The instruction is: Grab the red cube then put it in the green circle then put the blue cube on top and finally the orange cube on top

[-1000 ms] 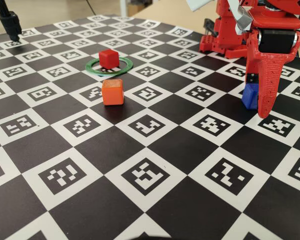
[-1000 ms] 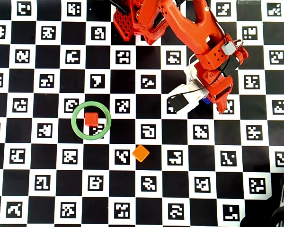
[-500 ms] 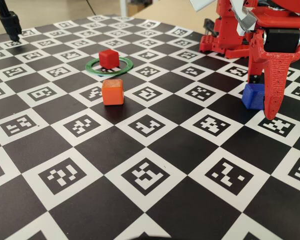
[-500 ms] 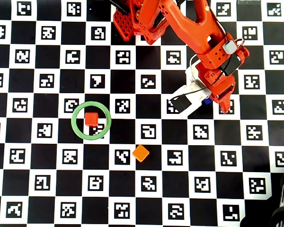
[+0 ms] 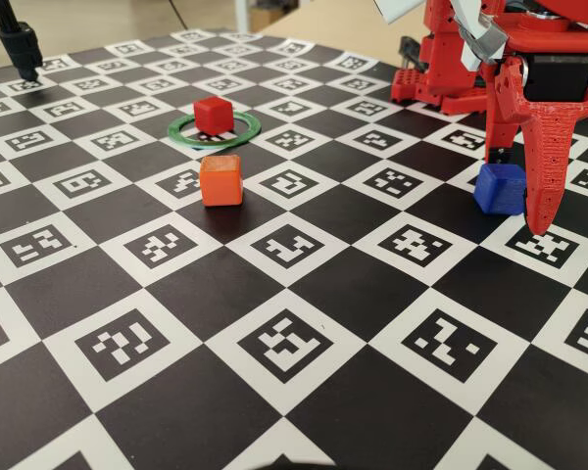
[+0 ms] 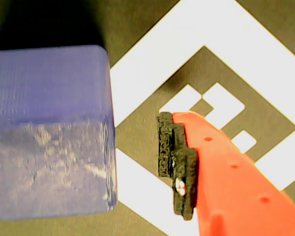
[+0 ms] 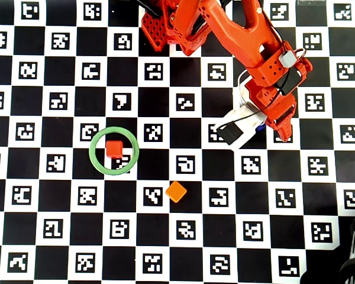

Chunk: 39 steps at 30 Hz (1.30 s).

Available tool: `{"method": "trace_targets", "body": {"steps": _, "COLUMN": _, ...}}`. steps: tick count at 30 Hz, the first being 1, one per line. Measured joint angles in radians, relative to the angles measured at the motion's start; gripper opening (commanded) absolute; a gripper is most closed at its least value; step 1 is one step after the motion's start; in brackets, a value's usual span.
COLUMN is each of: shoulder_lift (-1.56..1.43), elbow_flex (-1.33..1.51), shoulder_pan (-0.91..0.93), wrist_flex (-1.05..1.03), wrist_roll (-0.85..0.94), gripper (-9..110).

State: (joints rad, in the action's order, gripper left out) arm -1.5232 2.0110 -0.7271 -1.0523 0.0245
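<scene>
Though beside the blue cube (image 6: 49,132), fingers (image 6: 187,167) apart; bare board (image 5: 274,411) forward

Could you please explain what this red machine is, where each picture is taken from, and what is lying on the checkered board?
The red machine is a small robot arm whose two-finger gripper works like pincers. One picture is from a camera standing low in front of the board, one looks straight down from above, and one rides on the arm's wrist, so it sees things very close. The board is a black-and-white mat printed with marker patterns. On it lie a red cube inside a thin green circle, an orange cube just outside that ring, and a blue cube. The gripper is lowered around the blue cube, but the wrist view shows a gap beside its finger, so nothing is held.
</scene>
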Motion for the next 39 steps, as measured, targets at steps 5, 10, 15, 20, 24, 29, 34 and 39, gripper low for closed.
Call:
{"method": "trace_targets", "body": {"steps": 5, "shoulder_lift": 0.0, "elbow_flex": 0.0, "shoulder_pan": -0.002, "wrist_flex": 0.0, "wrist_roll": 0.012, "gripper": 48}}
{"method": "trace_targets", "body": {"steps": 10, "shoulder_lift": 0.0, "elbow_flex": 0.0, "shoulder_pan": -0.002, "wrist_flex": 0.0, "wrist_roll": 0.017, "gripper": 48}}
{"method": "trace_targets", "body": {"steps": 15, "shoulder_lift": 0.0, "elbow_flex": 0.0, "shoulder_pan": -0.002, "wrist_flex": 0.0, "wrist_roll": 0.017, "gripper": 46}}
{"method": "trace_targets", "body": {"steps": 20, "shoulder_lift": 0.0, "elbow_flex": 0.0, "shoulder_pan": -0.002, "wrist_flex": 0.015, "wrist_roll": 0.043, "gripper": 22}}
{"method": "trace_targets", "body": {"steps": 24, "shoulder_lift": 0.0, "elbow_flex": -0.005, "shoulder_pan": -0.002, "wrist_flex": 0.018, "wrist_roll": 0.103, "gripper": 2}}
{"method": "trace_targets", "body": {"steps": 29, "shoulder_lift": 0.0, "elbow_flex": -0.041, "shoulder_pan": 0.038, "wrist_flex": 0.018, "wrist_roll": 0.072, "gripper": 1}}
{"method": "trace_targets", "body": {"steps": 34, "shoulder_lift": 0.0, "elbow_flex": -0.043, "shoulder_pan": 0.038, "wrist_flex": 0.008, "wrist_roll": 0.067, "gripper": 1}}
{"method": "trace_targets", "body": {"steps": 39, "shoulder_lift": 0.0, "elbow_flex": -0.089, "shoulder_pan": 0.041, "wrist_flex": -0.075, "wrist_roll": 0.032, "gripper": 1}}
